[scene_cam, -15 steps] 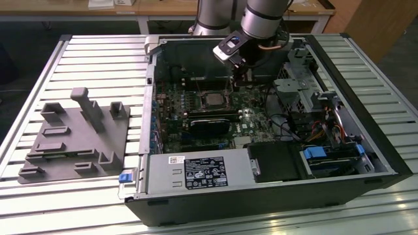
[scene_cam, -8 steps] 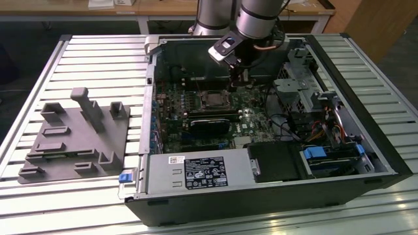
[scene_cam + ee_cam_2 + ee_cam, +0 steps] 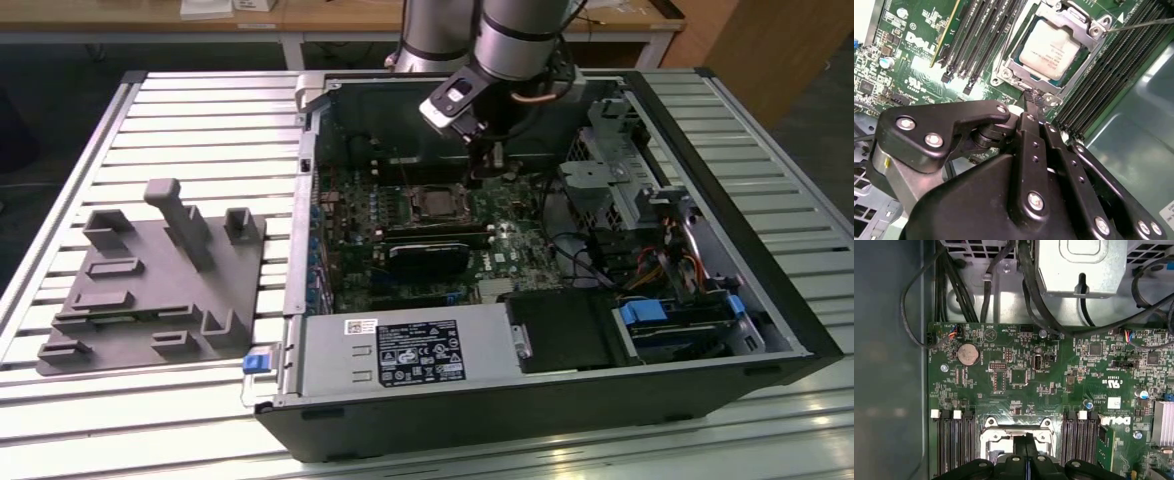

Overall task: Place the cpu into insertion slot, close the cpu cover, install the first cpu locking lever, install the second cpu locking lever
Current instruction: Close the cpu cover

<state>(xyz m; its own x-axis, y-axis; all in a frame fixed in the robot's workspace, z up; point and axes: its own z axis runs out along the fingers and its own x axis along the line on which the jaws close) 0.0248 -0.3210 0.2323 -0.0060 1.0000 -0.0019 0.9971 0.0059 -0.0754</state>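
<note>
Gripper (image 3: 1029, 102), fingers together, covers one edge of the cpu cover (image 3: 1081, 25).

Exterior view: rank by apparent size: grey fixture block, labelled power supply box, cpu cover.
1. grey fixture block, largest.
2. labelled power supply box, second, though it sits nearer the camera.
3. cpu cover, clearly smallest.

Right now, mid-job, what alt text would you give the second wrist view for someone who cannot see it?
The cpu sits under the closed cpu cover on a green circuit board. The black end effector, fingers together, points at the cover's near edge.
</note>
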